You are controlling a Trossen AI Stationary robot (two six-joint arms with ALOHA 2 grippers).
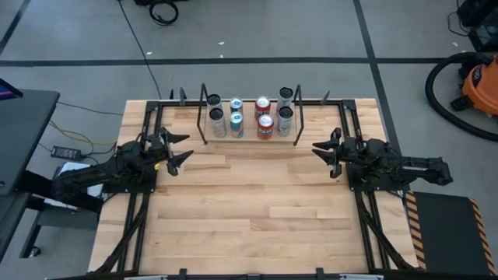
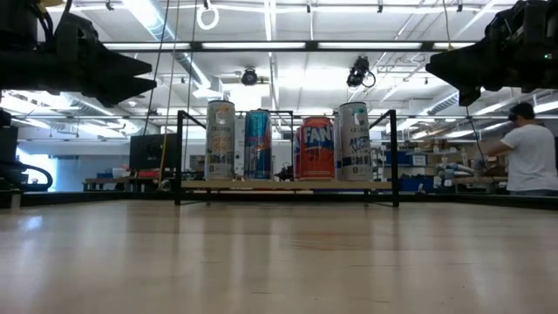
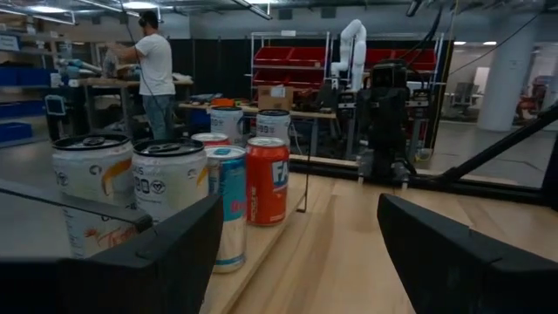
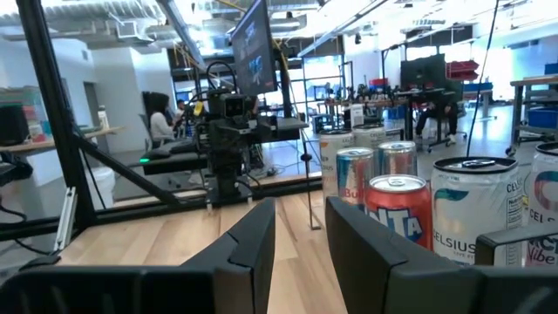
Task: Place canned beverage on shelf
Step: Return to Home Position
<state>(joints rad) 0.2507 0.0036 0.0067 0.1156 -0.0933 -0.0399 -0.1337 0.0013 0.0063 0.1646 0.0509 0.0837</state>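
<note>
Your cans [image 1: 265, 124] stand upright on the shelf [image 2: 288, 185], two rows of four, at the middle of the counter's [image 1: 249, 218] far edge; none is in either grip. The left arm [image 1: 117, 171] sits by the left edge and the right arm [image 1: 397, 167] by the right edge, each pointing inward; the shelf lies toward the far edge from both, about equally near. The left jaws are wide open and empty; the right jaws are parted more narrowly, also empty. I judge only the retreat is left; the wood between the arms looks free; a person [image 2: 527, 157] works well beyond the counter.
</note>
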